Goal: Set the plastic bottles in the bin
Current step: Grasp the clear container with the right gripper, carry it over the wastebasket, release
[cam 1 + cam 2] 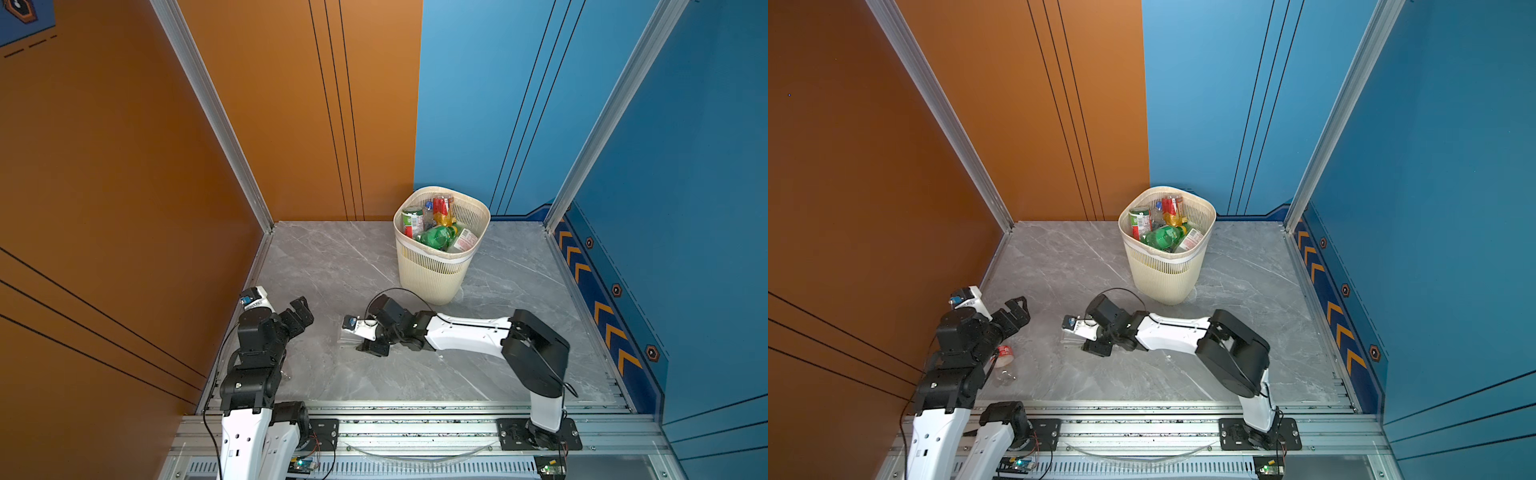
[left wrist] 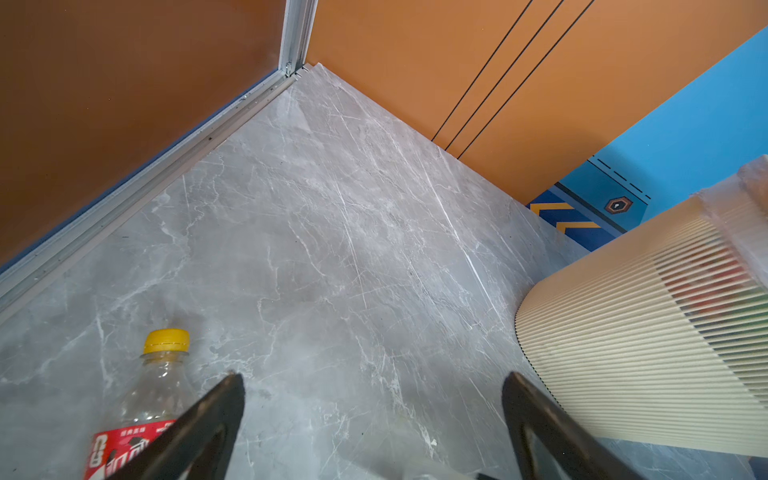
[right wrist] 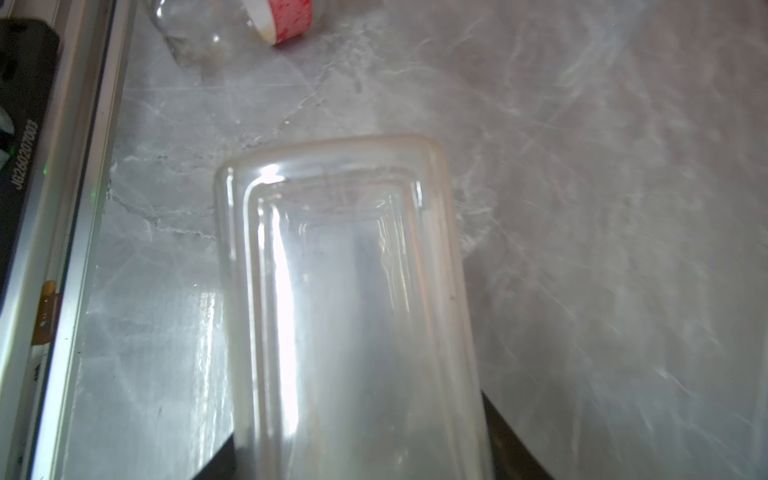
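In both top views we see the bin (image 1: 432, 278) at the back of the grey worktop (image 1: 332, 266), already heaped close to its rim with plastic bottles (image 1: 436, 237). The right claw (image 1: 368, 347) sits low over mid-worktop, well apart from the bin, at a clear bottle (image 1: 348, 337) that barely shows against the marble. The left claw (image 1: 302, 311) hangs spread and empty. In a top view, a red-labelled bottle (image 1: 1005, 352) lies on the worktop just beside the left arm.

From the left wrist we look out between two wide-set fingers (image 2: 224, 411) with nothing between them. The red-labelled bottle (image 2: 153, 399), yellow-capped, lies beside one finger and partly behind it. The bin's slotted wall (image 2: 644, 332) is near the other.

From the right wrist the clear bottle (image 3: 345, 291) fills the frame with a dark finger (image 3: 505, 432) against each flank, so the right claw appears to be pinching it. We cannot tell whether it has left the worktop.

As we judge it, the slick, thin wall could buckle or slide out of the pinch on the way up. A drop onto the crowded heap could bounce or roll the bottle back over the rim. A low swing could also clip the light bin and tip it.
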Available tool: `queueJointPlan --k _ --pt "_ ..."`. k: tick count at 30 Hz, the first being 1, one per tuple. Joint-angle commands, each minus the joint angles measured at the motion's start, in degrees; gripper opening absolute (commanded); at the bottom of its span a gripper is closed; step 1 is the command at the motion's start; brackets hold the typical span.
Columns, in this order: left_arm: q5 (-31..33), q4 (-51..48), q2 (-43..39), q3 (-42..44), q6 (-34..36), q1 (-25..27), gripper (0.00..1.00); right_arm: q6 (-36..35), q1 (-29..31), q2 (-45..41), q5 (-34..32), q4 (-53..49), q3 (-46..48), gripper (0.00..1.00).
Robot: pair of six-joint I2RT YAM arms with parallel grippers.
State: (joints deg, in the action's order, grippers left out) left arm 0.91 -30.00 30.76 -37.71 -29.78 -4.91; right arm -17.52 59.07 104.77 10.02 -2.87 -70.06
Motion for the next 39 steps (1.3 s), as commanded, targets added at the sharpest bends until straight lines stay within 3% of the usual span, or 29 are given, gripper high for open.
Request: queueJointPlan --k 1,9,16,24,35,37,38,39 --pt "-2.3 3.3 0.8 2.0 -1.7 -0.5 0.98 6.5 -1.7 -9.3 -5.8 -1.7 1.5 0.44" --pt "-3.7 6.2 2.0 3.6 -2.9 -0.8 0.98 14.9 -5.3 -24.5 -15.5 -7.5 -1.3 0.43" --pt "-3.9 5.7 2.0 3.8 -2.3 -0.8 0.98 25.6 -13.5 -32.6 -21.8 1.7 -2.9 0.44" --pt "-4.4 4.5 2.0 3.8 -2.0 -0.8 0.98 31.7 -23.1 -28.6 -26.0 10.7 -6.2 0.45" --pt "-3.9 2.7 2.4 2.6 -1.4 -1.0 0.98 36.7 -29.5 -21.9 -28.2 14.3 -8.4 0.45" --pt "-4.0 2.7 2.7 2.5 -1.4 -0.9 0.98 38.3 -30.4 -21.0 -28.2 13.5 -8.5 0.51" --pt "-4.1 2.8 3.0 2.5 -1.4 -0.9 0.98 39.2 -30.6 -20.7 -28.6 12.7 -8.8 0.59" --pt "-4.2 2.8 3.1 2.6 -1.4 -1.0 0.98 39.7 -30.8 -20.3 -28.8 11.7 -9.2 0.76"
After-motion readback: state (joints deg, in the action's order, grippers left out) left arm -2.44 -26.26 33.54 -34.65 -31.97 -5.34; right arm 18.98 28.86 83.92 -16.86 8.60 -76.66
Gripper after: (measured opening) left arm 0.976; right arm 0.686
